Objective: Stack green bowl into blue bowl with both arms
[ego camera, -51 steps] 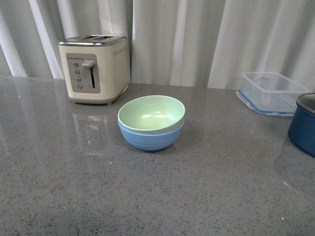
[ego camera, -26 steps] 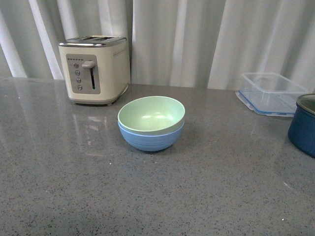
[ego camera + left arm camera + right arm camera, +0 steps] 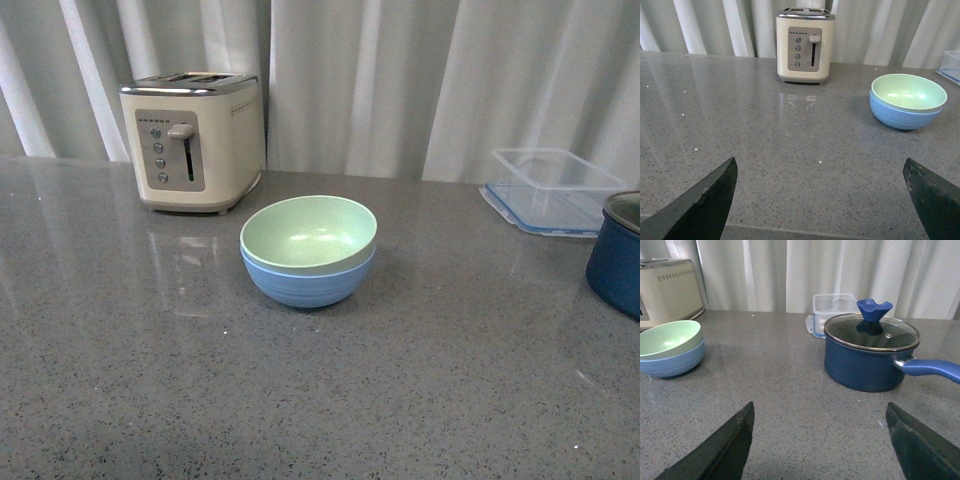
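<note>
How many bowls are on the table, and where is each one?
2. The green bowl sits nested inside the blue bowl, near the table's middle, in front of the toaster. No other bowl shows in any view.

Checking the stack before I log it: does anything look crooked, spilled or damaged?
Nothing stands out. The green bowl sits nested in the blue bowl, a little tilted. Both grippers are open and well clear.
</note>
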Controlling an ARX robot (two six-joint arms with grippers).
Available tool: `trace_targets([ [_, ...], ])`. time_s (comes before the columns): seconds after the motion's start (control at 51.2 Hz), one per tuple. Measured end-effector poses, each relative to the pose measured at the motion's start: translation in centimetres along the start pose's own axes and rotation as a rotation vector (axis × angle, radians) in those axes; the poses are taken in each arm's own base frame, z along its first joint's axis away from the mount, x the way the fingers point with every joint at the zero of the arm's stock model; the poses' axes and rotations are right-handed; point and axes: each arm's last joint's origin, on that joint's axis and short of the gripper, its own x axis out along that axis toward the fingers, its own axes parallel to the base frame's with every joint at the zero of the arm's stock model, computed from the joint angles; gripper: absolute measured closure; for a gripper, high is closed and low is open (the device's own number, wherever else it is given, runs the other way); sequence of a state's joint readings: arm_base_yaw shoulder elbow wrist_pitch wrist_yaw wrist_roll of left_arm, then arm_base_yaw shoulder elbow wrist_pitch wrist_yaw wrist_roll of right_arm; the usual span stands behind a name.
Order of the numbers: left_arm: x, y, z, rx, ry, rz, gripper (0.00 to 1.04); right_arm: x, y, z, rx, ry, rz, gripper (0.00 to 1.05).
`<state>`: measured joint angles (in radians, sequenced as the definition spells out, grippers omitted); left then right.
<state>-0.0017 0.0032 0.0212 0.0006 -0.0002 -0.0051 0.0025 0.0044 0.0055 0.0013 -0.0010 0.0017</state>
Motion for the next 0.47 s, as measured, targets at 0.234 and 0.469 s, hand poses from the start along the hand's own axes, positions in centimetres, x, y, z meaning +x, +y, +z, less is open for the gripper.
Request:
trace_targets([
  [0.234,0.00,0.00,0.00,0.000,0.000,0.000,0.07,0.00,0.00,0.00,0.001,0.000,0.000,0.10],
  [0.469,0.00,0.00,0.00,0.000,0.000,0.000,0.07,0.00,0.00,0.00,0.001,0.000,0.000,0.10],
])
